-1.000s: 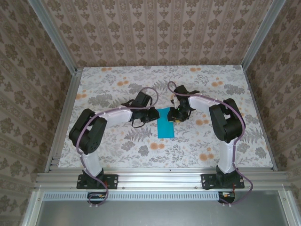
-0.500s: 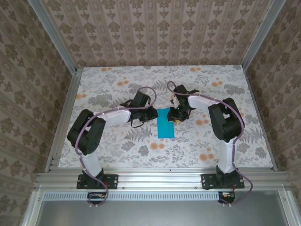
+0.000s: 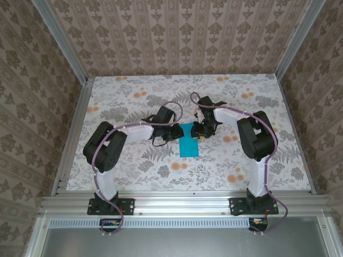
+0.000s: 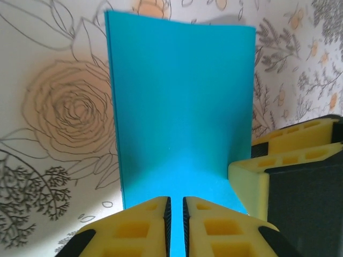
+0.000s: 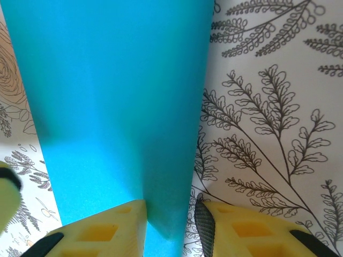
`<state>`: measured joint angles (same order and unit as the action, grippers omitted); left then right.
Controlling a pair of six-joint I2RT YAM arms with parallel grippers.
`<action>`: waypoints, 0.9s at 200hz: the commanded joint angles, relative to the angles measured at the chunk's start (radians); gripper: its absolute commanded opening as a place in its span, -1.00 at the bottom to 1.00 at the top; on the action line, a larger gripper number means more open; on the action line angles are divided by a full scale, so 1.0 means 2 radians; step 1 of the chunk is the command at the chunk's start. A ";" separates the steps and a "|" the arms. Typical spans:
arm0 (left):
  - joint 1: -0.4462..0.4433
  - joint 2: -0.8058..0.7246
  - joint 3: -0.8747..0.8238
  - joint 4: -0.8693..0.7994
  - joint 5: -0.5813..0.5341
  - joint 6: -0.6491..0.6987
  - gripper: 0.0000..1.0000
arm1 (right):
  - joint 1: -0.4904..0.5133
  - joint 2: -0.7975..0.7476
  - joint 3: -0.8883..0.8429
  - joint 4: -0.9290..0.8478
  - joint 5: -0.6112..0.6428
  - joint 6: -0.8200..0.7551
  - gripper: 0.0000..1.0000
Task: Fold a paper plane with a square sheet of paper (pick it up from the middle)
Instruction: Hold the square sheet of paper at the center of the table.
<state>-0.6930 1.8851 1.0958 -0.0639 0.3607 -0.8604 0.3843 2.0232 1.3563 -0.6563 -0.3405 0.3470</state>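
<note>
The square sheet of paper (image 3: 188, 144) lies on the table as a teal oblong, folded narrower. My left gripper (image 3: 176, 131) comes in from the left at its far end. In the left wrist view the paper (image 4: 182, 101) stretches away flat, and the left gripper (image 4: 177, 214) sits over its near edge with the jaws shut to a thin slit. The right gripper's yellow finger (image 4: 252, 179) shows beside it. My right gripper (image 3: 199, 131) (image 5: 170, 217) is open, astride a raised edge of the paper (image 5: 107, 91). Its left finger touches the paper and its right pad stands just off it.
A floral cloth (image 3: 134, 160) covers the table. Aluminium rails (image 3: 177, 202) run along the near edge and up both sides, with wallpapered walls close behind and beside. Both arms meet near the table's middle.
The left arm has shifted a little to the right, bringing its gripper onto the paper's end, and its jaws have narrowed slightly. The right arm and the paper have stayed put.
</note>
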 commanded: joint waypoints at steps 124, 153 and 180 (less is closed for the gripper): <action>-0.009 0.055 0.041 -0.096 -0.011 0.015 -0.85 | 0.007 0.028 -0.010 0.003 0.007 0.014 -0.25; -0.012 0.057 0.039 -0.106 -0.018 0.017 -0.87 | 0.003 -0.029 -0.011 0.016 -0.016 0.039 -0.14; -0.013 0.058 0.039 -0.111 -0.022 0.019 -0.88 | -0.004 -0.088 -0.021 0.034 -0.024 0.050 -0.09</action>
<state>-0.7067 1.9617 1.1740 -0.1848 0.3515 -0.8497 0.3840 1.9747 1.3334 -0.6304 -0.3668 0.4034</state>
